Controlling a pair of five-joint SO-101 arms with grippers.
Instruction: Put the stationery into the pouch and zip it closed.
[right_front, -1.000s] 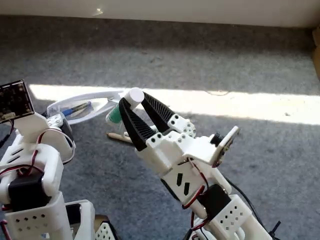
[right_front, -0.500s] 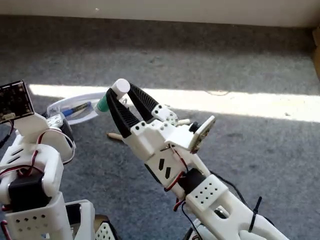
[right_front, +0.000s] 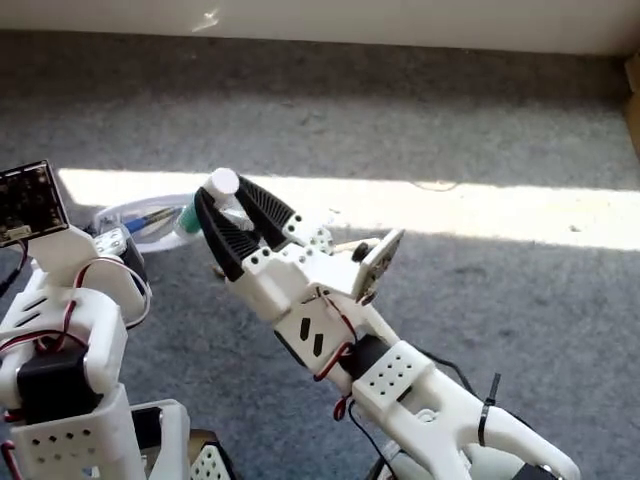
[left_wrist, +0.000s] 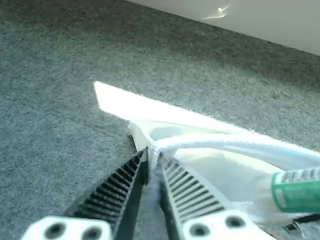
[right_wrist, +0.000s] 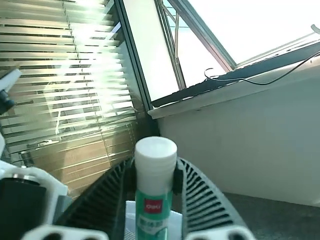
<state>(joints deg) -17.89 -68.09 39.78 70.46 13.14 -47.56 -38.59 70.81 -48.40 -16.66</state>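
Here, right claw gripping glue stick, left claw pinching pouch, pen inside

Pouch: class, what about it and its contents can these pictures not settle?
High view: the right tool and glue stick cover one end of the pouch; the left arm covers its near edge.
High view: the contents beside the blue pen are too small to tell.
Left wrist view: the picture's edge cuts the pouch off.

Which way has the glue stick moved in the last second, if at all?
Yes: carried in the right gripper, the glue stick moved left in the high view, reaching the pouch, which stayed put.
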